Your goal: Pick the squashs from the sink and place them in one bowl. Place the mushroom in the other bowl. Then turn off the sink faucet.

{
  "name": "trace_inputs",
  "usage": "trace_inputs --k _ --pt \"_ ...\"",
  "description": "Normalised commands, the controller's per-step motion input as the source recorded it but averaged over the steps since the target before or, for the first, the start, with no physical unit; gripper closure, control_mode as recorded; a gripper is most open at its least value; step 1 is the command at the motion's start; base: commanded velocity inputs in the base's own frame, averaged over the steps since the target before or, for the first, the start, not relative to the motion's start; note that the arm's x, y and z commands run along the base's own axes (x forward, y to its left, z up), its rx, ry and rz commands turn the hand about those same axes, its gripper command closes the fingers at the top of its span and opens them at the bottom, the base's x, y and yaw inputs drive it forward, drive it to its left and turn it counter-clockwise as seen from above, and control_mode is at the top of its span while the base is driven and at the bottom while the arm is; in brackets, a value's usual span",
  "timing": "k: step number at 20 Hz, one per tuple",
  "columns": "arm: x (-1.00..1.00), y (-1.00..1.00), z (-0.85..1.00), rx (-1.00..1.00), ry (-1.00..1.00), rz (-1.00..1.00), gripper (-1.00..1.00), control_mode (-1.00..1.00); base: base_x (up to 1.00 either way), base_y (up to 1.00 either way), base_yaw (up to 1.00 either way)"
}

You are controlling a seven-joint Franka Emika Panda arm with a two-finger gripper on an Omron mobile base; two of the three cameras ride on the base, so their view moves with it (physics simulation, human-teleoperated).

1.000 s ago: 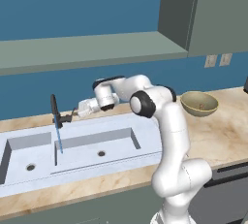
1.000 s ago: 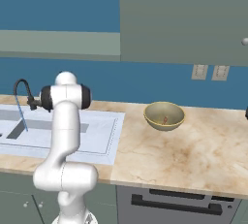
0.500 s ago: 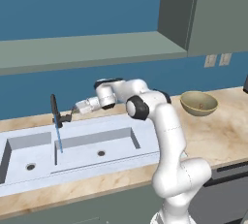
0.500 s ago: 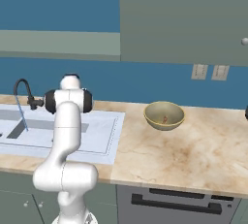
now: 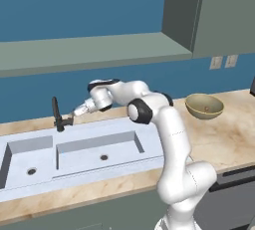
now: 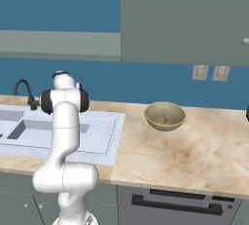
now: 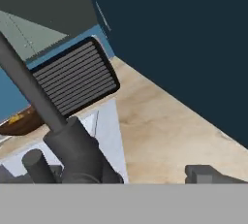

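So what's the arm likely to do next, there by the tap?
Probably draw back from the sink faucet. The open gripper sits right at its base, no water runs into the sink, and the mushroom already lies in the other bowl.

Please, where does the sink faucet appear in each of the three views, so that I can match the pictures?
Left base view: the sink faucet stands at the middle left, behind the sink.
Right base view: it is at the far left edge, partly beside the arm.
Hand view: its dark body rises very near at the lower left.
Shared landmark: the pale sink rim, next to the faucet's base in every view.
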Motion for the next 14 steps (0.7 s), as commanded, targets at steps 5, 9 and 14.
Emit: trace_inputs --k 5,9,14 --pt "0.35 1.0 -0.93 -0.33 0.01 -0.19 -1.0 -1.0 0.0 0.0 0.0" --pt "-0.13 -0.06 0.02 0.04 -0.01 -0.03 -1.0 -1.0 0.0 0.0 0.0" --pt "-0.89 -0.95 0.17 0.27 -0.23 -0.1 -1.0 -1.0 0.0 0.0 0.0"
